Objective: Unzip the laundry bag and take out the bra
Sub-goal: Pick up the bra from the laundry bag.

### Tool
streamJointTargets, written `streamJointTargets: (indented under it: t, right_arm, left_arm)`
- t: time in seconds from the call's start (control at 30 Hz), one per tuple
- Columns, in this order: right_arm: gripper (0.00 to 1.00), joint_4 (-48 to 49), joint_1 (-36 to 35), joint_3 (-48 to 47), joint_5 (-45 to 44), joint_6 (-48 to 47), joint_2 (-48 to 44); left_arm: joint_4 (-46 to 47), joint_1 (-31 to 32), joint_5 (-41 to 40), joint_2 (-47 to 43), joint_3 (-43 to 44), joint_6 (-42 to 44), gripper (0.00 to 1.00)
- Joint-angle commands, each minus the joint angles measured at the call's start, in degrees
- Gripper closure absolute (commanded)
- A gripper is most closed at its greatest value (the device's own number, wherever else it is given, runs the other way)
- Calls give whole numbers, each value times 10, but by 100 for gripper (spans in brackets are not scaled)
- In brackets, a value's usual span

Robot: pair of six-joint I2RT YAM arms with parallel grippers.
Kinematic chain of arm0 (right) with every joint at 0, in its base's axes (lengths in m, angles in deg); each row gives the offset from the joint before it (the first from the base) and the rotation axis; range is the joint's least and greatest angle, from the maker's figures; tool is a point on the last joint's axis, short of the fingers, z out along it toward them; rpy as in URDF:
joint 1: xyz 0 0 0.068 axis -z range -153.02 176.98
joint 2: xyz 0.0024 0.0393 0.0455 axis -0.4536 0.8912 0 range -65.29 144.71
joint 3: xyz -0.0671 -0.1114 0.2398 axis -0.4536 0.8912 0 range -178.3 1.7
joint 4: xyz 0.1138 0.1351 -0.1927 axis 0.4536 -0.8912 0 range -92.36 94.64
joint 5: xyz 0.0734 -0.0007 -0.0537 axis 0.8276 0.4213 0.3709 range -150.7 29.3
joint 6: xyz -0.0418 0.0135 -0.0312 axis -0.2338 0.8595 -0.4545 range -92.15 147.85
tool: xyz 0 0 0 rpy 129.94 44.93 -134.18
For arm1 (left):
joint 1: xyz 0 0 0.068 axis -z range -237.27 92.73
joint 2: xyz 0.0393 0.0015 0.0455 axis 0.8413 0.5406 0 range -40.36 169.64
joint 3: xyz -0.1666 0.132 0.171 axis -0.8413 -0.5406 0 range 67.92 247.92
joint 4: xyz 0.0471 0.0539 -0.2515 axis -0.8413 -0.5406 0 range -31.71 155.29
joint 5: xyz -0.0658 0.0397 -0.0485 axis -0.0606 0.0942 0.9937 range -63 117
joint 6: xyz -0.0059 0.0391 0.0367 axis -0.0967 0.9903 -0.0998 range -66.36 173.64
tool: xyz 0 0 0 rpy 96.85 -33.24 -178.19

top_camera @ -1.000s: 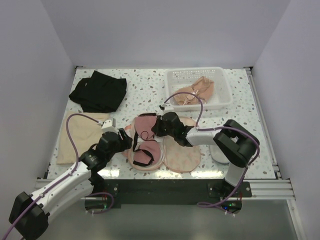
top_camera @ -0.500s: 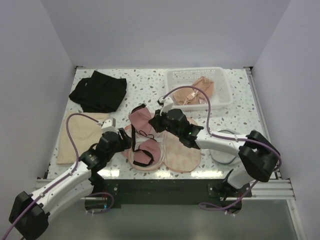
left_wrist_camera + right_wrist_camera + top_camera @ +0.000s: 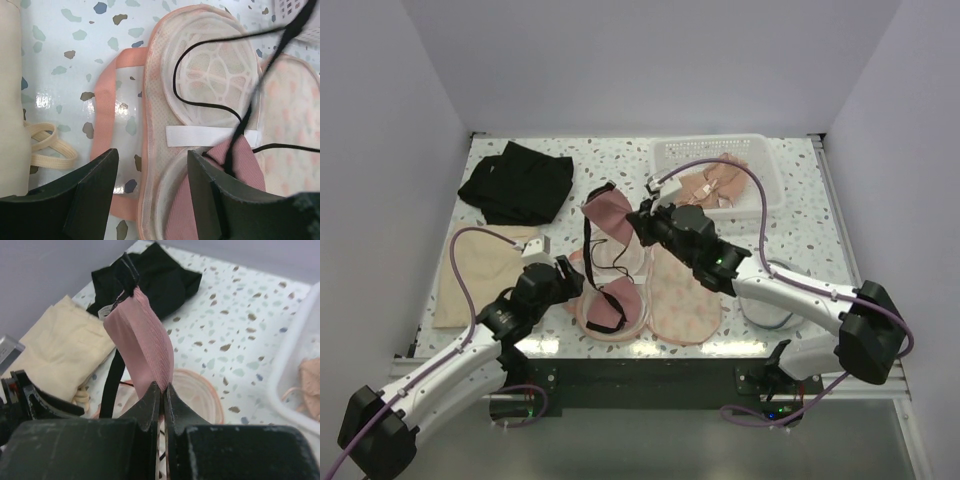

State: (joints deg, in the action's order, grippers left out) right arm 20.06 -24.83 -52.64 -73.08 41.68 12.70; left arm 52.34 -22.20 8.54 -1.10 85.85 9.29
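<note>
Above the laundry bag [image 3: 684, 302], the right claw [image 3: 642, 222] pinches the pink bra [image 3: 608, 212]. At the bag's 9 o'clock, the left claw [image 3: 570, 277] gapes, empty.

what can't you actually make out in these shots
Right wrist: bra below the right gripper, hidden by the gripper body.
Left wrist: bra's lower part, cut off by the bottom edge.
Top external: laundry bag zipper, too small to make out.
</note>
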Motion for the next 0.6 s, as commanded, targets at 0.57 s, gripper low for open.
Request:
streamJointTargets:
  t: [0.57]
  right_arm:
    - [100,65,10,-166,-169,-201,15]
  left_arm:
    - [18,3,-6,-14,6,3,38]
